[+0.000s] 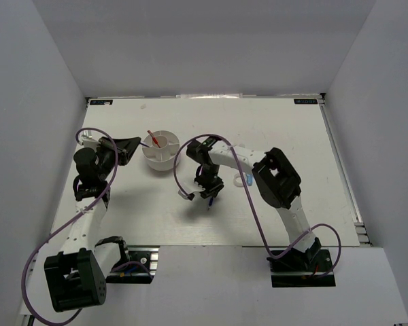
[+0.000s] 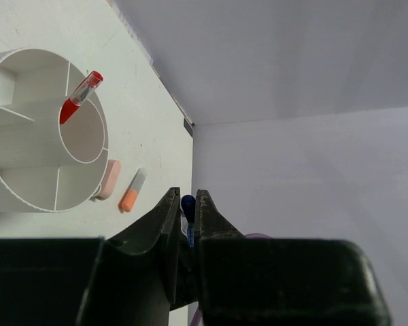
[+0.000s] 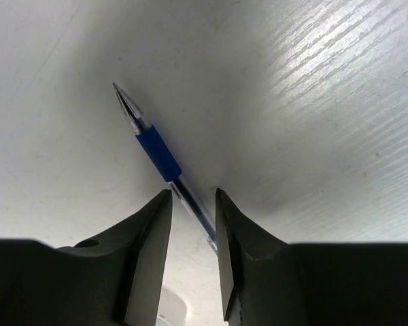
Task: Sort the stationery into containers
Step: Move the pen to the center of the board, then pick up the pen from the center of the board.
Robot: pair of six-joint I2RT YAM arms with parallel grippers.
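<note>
One blue pen (image 3: 160,153), right claw (image 3: 192,198) astride it

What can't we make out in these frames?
- Blue item in the shut left gripper: left wrist view, the jaws cover all but its tip, so what it is stays unclear.
- Blue pen, rear end: right wrist view, hidden behind a finger of the right gripper.
- Tub: left wrist view, cut off by the left edge.
- Pale-blue bit by the right arm: top view, too small to identify.
</note>
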